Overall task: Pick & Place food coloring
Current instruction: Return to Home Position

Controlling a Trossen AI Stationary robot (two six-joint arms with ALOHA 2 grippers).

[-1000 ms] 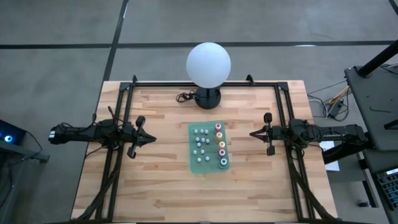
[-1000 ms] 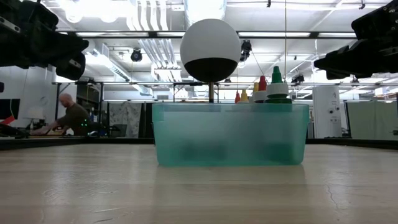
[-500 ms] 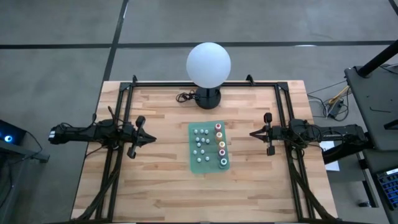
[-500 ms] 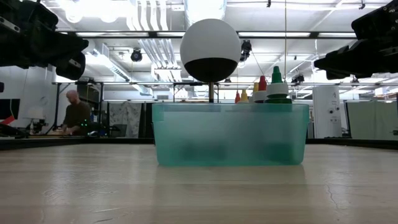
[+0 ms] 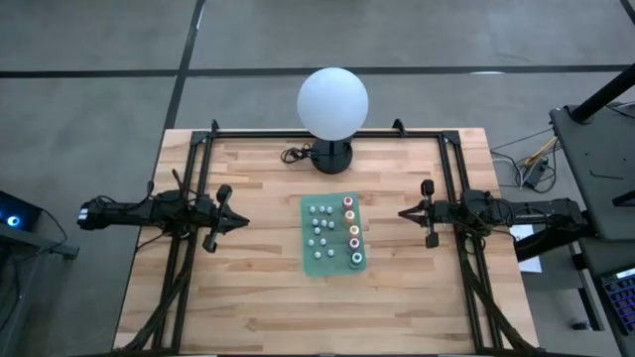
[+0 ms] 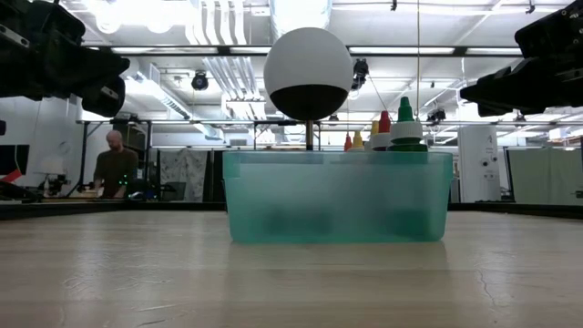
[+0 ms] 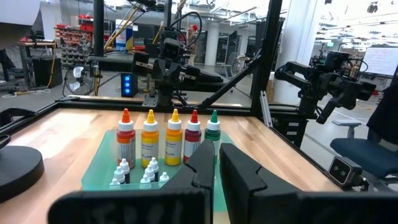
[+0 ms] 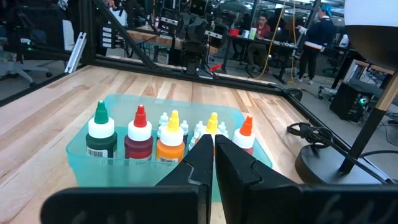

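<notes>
Left pincer [image 5: 241,222], right pincer [image 5: 401,211], closed, empty, five big bottles [image 5: 352,231], roughly ten small bottles [image 5: 319,226]

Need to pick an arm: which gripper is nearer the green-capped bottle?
Right. The right gripper hangs off the bin's right side, the side the green-capped bottle stands on; the left gripper hangs off the opposite side, farther away.
</notes>
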